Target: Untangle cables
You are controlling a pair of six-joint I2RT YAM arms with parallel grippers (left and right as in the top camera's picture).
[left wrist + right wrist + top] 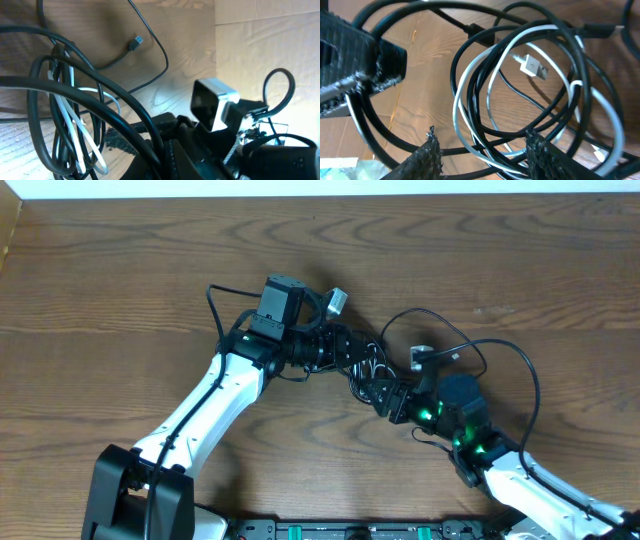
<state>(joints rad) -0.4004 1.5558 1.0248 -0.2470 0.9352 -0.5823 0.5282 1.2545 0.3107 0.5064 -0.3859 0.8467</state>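
A brown wood-grain worktop [120, 280] fills the frame, with a white strip along its top edge. At centre, the thin black and white tangled cables [370, 370] bunch between both arms. The left hand [352, 360] is clamped on them, its tips buried in loops. The right hand [484, 145] stands half-spread, with cords running between its fingers.

Looped cables [372, 363] block the centre; far table [450, 250] open.
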